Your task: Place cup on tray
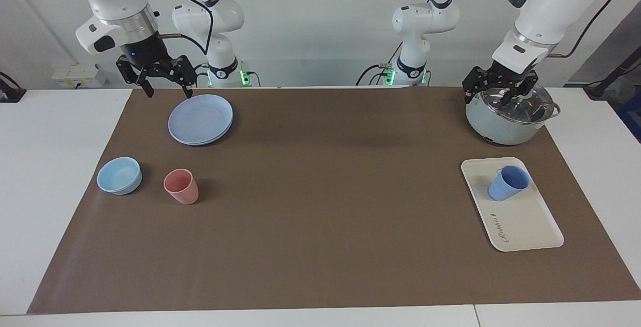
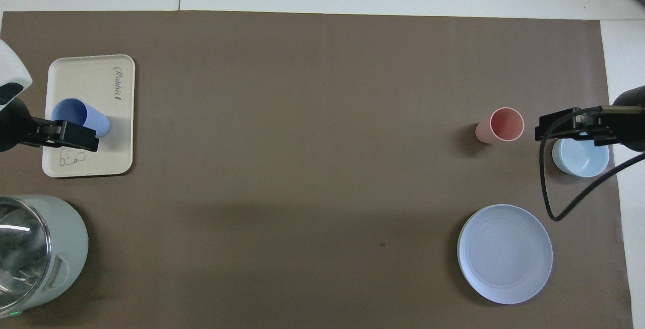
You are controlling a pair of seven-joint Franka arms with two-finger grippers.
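The periwinkle-blue cup (image 1: pixel 507 183) stands upright on the cream tray (image 1: pixel 526 224), at the tray's end nearer the robots. In the overhead view the cup (image 2: pixel 83 115) sits next to the bear drawing on the tray (image 2: pixel 90 74). My left gripper (image 1: pixel 490 94) is open and empty, raised in the air by the pot and well apart from the cup. From above, the left gripper (image 2: pixel 70 136) overlaps the cup's edge. My right gripper (image 1: pixel 169 86) is open and empty, held high over the mat's edge by the blue plate. It also shows in the overhead view (image 2: pixel 572 128).
A pale green pot with a glass lid (image 1: pixel 508 116) stands nearer the robots than the tray. At the right arm's end are a round blue plate (image 1: pixel 200 119), a pink cup (image 1: pixel 181 186) and a light-blue bowl (image 1: pixel 119 175). A brown mat covers the table.
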